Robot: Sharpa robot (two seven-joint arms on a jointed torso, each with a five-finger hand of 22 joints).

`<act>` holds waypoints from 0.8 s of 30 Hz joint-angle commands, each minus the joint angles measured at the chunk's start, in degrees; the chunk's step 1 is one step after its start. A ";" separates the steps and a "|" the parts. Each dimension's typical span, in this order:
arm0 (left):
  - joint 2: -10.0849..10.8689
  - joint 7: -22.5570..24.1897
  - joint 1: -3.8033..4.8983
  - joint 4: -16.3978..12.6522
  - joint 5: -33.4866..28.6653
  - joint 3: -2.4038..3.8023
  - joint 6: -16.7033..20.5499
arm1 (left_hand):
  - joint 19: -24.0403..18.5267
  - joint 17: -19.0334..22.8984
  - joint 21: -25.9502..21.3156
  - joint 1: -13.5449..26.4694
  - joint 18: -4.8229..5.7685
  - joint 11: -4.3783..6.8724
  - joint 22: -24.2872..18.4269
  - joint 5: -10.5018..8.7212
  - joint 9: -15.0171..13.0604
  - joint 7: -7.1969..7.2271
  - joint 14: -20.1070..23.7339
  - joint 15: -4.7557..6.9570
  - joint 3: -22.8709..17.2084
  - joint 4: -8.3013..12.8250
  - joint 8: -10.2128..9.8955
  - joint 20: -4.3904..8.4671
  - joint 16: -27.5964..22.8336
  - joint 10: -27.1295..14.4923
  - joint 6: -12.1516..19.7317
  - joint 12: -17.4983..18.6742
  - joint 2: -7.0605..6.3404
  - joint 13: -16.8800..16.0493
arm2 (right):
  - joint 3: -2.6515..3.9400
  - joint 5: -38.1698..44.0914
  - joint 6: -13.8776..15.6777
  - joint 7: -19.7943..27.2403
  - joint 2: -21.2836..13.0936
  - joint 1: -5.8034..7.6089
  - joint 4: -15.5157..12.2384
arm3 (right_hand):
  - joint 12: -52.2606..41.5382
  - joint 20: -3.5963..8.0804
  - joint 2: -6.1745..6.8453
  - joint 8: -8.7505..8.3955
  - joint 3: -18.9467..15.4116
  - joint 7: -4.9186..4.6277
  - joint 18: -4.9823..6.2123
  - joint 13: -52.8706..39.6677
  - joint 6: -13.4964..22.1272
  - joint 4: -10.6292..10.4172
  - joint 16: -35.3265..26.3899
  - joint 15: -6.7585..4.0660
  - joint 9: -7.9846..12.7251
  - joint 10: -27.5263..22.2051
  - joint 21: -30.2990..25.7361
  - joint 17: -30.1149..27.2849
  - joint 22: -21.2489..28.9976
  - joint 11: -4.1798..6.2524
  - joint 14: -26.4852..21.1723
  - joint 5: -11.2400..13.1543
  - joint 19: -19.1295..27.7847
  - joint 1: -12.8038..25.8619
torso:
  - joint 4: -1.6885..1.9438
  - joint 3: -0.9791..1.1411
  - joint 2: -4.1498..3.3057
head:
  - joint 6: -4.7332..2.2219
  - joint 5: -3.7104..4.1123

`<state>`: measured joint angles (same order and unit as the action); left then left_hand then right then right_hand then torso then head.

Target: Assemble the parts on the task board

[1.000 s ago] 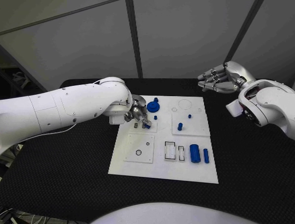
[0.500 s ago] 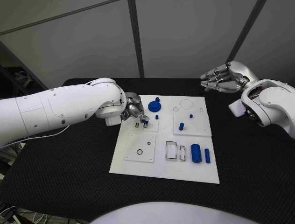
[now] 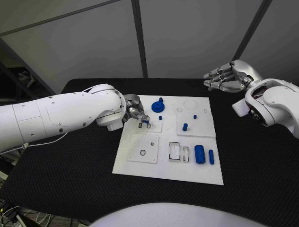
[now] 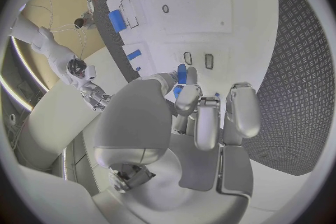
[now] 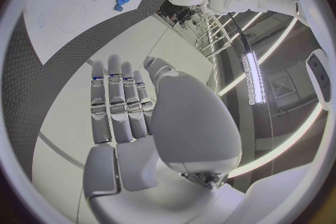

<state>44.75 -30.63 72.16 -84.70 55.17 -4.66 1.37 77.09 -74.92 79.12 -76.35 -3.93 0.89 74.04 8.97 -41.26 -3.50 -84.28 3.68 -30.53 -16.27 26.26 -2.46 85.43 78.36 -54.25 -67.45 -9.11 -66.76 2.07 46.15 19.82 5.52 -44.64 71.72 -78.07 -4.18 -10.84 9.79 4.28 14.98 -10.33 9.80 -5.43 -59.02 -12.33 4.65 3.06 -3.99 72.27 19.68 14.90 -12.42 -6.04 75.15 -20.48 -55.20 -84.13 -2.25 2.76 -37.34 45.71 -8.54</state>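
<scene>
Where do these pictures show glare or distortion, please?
Right wrist view: bright ceiling light strips glare beside the right robot hand. Left wrist view: fisheye bends the task board's straight edges. Head view: even light, the board's edges straight.

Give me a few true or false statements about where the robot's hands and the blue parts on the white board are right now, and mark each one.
1. The left hand pinches a small blue part over the white task board. True.
2. The right hand holds a blue cylinder. False: it holds nothing and hangs beyond the board's far right corner, fingers straight.
3. A round blue disc-shaped part sits near the board's far edge. True.
4. The larger blue cylinder lies off the board on the black table. False: it lies on the board, beside a thinner blue cylinder.
</scene>
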 commanded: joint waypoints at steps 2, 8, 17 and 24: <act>-0.52 0.20 -0.24 0.10 3.35 0.02 2.89 | 0.44 -10.11 0.25 0.91 -0.17 -0.02 0.15 0.02 -0.21 0.05 -4.18 0.32 -9.25 8.90 0.37 -0.19 0.15 0.45 -0.32 -0.25 -0.04 0.01 | 0.04 0.12 -0.18 0.42 0.01 0.14 -0.01 | 0.26 -0.12 -0.11 -0.04 -0.31 -0.17 0.70 0.10 -0.10 -0.10 -0.15 0.13 0.05 0.19 -0.30 0.05 0.05 -0.20 0.41 -0.30 -0.31 0.60 | 0.02 -0.01 -0.05 | -0.04 0.07; -1.25 0.04 -0.48 0.47 4.84 0.02 2.12 | 0.51 -10.12 0.30 1.08 -0.15 0.00 0.24 0.03 -0.33 0.07 -4.19 0.34 -9.45 8.98 0.43 -0.18 0.15 0.50 -0.33 -0.27 -0.10 -0.01 | 0.04 0.12 -0.26 0.41 0.00 0.13 -0.04 | 0.26 -0.12 -0.11 -0.04 -0.31 -0.17 0.70 0.10 -0.10 -0.10 -0.15 0.13 0.05 0.19 -0.30 0.05 0.05 -0.20 0.41 -0.30 -0.31 0.60 | 0.07 0.00 -0.09 | 0.07 0.13; -2.33 -0.20 -0.72 1.19 6.73 -0.01 -0.18 | 0.50 -10.12 0.26 1.43 -0.16 0.03 0.23 0.22 -0.57 0.10 -4.19 0.37 -9.88 9.21 0.54 -0.14 0.15 0.47 -0.32 -0.11 -0.25 0.14 | 0.04 0.12 -0.43 0.41 0.12 0.13 0.01 | 0.26 -0.12 -0.11 -0.04 -0.31 -0.17 0.70 0.10 -0.10 -0.10 -0.15 0.13 0.05 0.19 -0.30 0.05 0.05 -0.20 0.41 -0.30 -0.31 0.60 | 0.07 -0.03 -0.09 | 0.40 0.13; -2.80 -0.27 -0.80 1.67 8.10 -0.02 -1.13 | 0.50 -10.11 0.25 1.59 -0.16 0.04 0.24 0.24 -0.66 0.11 -4.19 0.38 -10.04 9.26 0.58 -0.14 0.14 0.42 -0.31 0.01 -0.25 0.27 | 0.04 0.12 -0.54 0.42 0.23 0.13 0.07 | 0.26 -0.12 -0.11 -0.04 -0.31 -0.17 0.70 0.10 -0.10 -0.10 -0.15 0.13 0.05 0.19 -0.30 0.05 0.05 -0.20 0.41 -0.30 -0.31 0.60 | 0.04 -0.02 -0.10 | 0.56 0.17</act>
<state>42.06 -30.75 71.33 -83.09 61.36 -4.69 1.64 77.29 -74.91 79.12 -75.25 -3.93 0.86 74.22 9.04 -41.84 -3.50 -84.11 3.83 -31.02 -16.10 26.63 -2.67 85.43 78.35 -54.25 -67.45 -9.28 -66.54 2.07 46.16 19.71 5.55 -44.47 71.72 -77.99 -4.18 -10.84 9.79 4.28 14.98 -10.33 9.79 -5.40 -59.02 -12.33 4.65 3.06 -3.99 72.27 19.68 14.88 -12.43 -6.04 75.15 -20.48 -55.20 -84.14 -2.16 2.72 -37.44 46.19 -8.39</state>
